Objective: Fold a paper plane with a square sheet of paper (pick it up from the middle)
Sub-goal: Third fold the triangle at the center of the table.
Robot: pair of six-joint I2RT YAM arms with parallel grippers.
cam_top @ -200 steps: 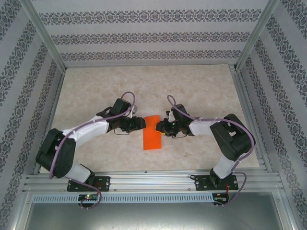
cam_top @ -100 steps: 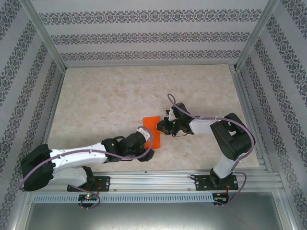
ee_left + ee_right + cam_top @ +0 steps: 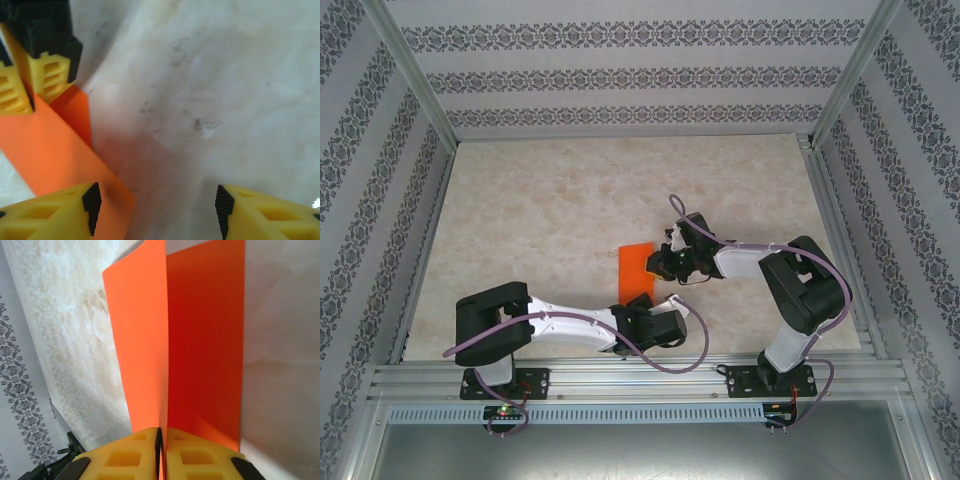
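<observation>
Orange paper (image 3: 634,268), left gripper (image 3: 157,202) now nearside

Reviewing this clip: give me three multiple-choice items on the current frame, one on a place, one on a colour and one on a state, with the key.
1. Where is the paper?
A) pinched in the right gripper
B) flat at the table's far edge
C) on the front rail
2. The paper is:
A) blue
B) white
C) orange-red
3. The left gripper is:
A) shut on the paper
B) open
C) shut on nothing
Key: 1 A, the yellow fingers meet on the paper's fold in the right wrist view; 2 C, bright orange-red in both wrist views; 3 B, its jaws stand wide apart over the table.
</observation>
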